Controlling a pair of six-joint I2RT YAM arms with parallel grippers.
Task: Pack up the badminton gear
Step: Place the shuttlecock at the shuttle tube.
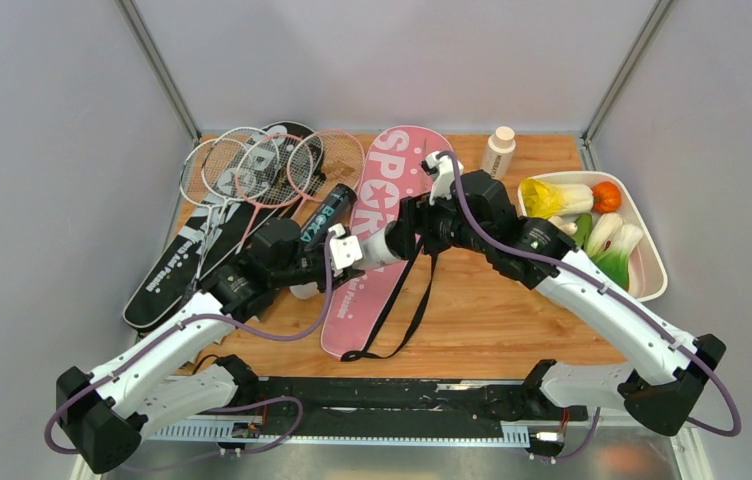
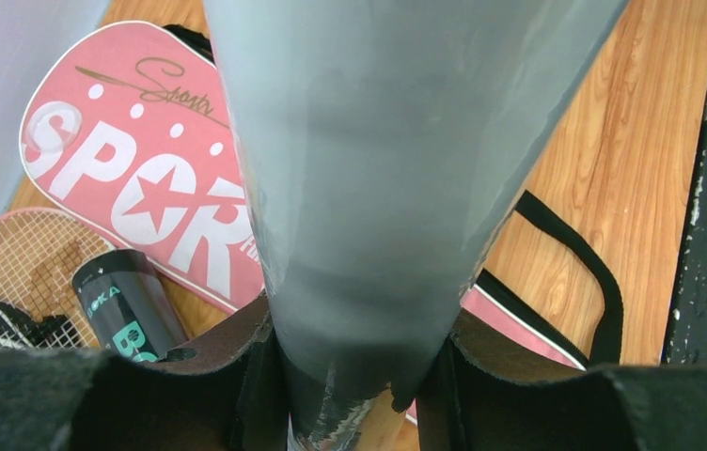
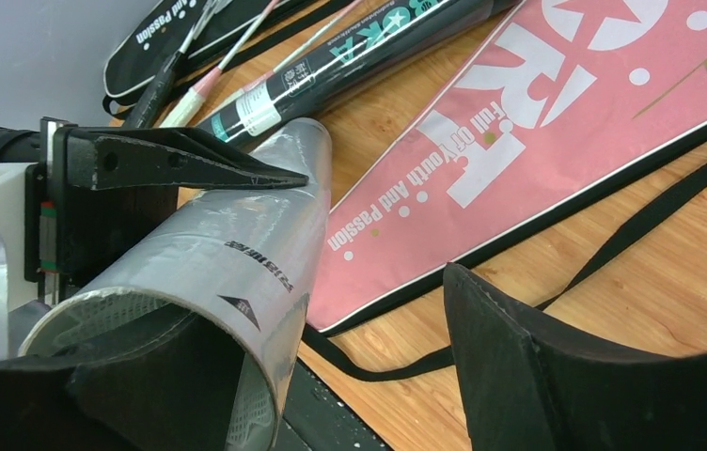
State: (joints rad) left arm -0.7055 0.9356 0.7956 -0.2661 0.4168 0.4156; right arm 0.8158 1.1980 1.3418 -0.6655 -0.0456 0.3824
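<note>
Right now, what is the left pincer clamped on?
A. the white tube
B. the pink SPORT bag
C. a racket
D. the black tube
A: the left wrist view shows the left pincer closed on both sides of the white tube; the black tube lies apart by the pink bag.
</note>
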